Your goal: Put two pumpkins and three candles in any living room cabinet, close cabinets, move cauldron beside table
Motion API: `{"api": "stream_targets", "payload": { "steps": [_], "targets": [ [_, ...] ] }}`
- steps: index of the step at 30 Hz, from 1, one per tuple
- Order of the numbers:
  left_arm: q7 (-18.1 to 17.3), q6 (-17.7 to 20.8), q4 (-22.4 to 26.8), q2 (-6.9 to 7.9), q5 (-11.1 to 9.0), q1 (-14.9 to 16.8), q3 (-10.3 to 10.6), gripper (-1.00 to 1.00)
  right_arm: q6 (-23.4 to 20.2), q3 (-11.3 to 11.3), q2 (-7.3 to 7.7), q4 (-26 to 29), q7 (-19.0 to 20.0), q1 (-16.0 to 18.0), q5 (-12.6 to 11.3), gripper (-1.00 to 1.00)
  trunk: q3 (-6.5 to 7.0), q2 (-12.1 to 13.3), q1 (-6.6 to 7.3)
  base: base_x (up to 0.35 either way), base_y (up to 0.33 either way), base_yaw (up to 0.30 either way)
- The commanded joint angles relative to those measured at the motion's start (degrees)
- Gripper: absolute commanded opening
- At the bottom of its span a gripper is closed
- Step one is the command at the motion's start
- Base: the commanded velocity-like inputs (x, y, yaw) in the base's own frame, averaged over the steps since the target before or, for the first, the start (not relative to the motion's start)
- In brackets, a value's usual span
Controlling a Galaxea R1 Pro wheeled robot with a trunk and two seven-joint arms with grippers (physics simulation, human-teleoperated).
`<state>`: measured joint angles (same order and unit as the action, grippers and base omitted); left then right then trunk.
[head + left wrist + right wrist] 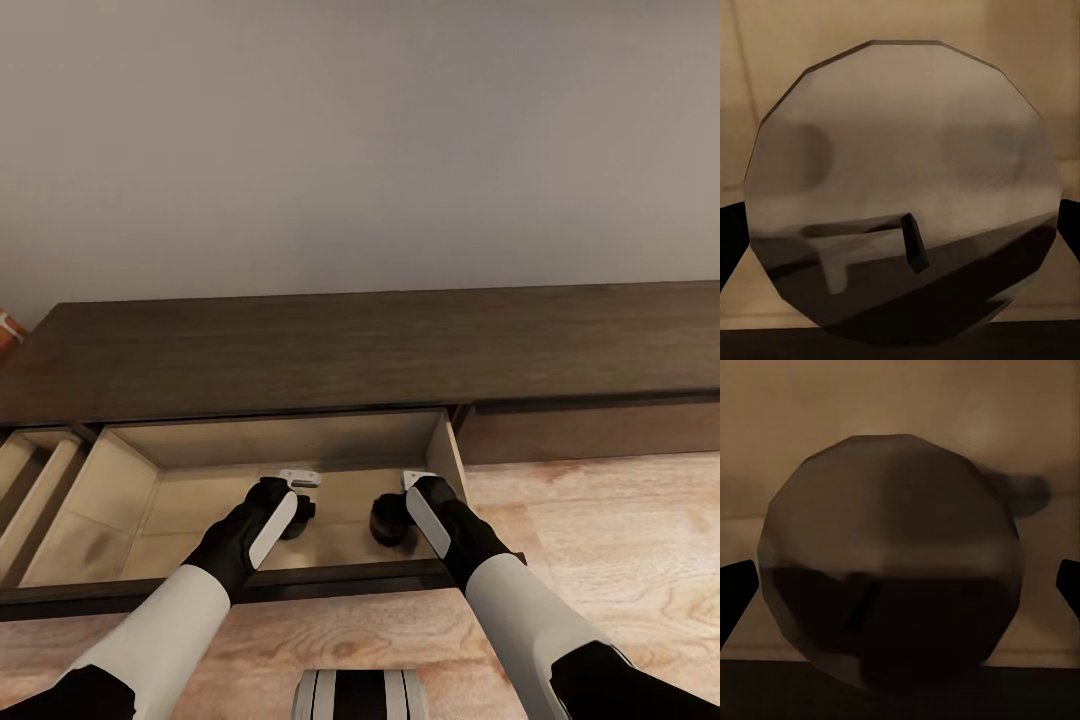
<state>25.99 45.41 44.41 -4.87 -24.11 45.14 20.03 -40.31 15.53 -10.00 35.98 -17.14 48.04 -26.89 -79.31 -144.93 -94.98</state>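
The cabinet (pixel 360 350) is a long, dark wood console with one drawer (pixel 120 480) pulled open. Two candles stand on the drawer's floor in shadow. My left gripper (pixel 300 495) hangs over the left candle (pixel 297 522), whose top and wick (pixel 913 244) face the left wrist camera. The black fingertips (pixel 729 240) sit wide apart at its sides. My right gripper (pixel 406 495) is open around the right candle (pixel 392 522), and its fingers (pixel 735 592) stand clear of that candle (pixel 892 562). A sliver of an orange pumpkin (pixel 7 328) shows at the console's left end.
A second open drawer (pixel 30 500) with dividers lies to the left. The console's drawer front to the right (pixel 590 430) is shut. Light wood floor (pixel 600 540) runs in front, and my base (pixel 360 695) stands close to the open drawer's front.
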Motion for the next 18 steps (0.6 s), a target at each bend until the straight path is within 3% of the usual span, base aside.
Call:
{"api": "stream_targets", "payload": {
  "steps": [1, 11, 12, 18],
  "targets": [
    [0.55, 0.12, 0.06, 0.03, -0.59, 0.03, 0.18, -1.0, -0.12, 0.11, 0.0, 0.06, -0.53, 0.02, -0.53, 1.0, -0.04, -0.02, 0.01, 0.0, 0.0, 0.0],
    [0.55, 0.12, 0.06, 0.03, -0.59, 0.03, 0.16, -1.0, -0.12, 0.11, 0.0, 0.06, -0.52, 0.02, -0.54, 1.0, -0.71, -0.06, -0.07, 0.0, 0.0, 0.0],
    [0.55, 0.12, 0.06, 0.03, -0.59, 0.03, 0.14, 1.0, -0.12, 0.11, 0.0, 0.06, -0.5, 0.02, -0.54, 1.0, -0.71, -0.06, -0.07, 0.0, 0.0, 0.0],
    [0.55, 0.12, 0.06, 0.03, -0.59, 0.04, 0.1, 1.0, -0.12, 0.11, 0.0, 0.07, -0.48, 0.03, -0.54, 1.0, -0.71, -0.06, -0.07, 0.0, 0.0, 0.0]
  ]
}}
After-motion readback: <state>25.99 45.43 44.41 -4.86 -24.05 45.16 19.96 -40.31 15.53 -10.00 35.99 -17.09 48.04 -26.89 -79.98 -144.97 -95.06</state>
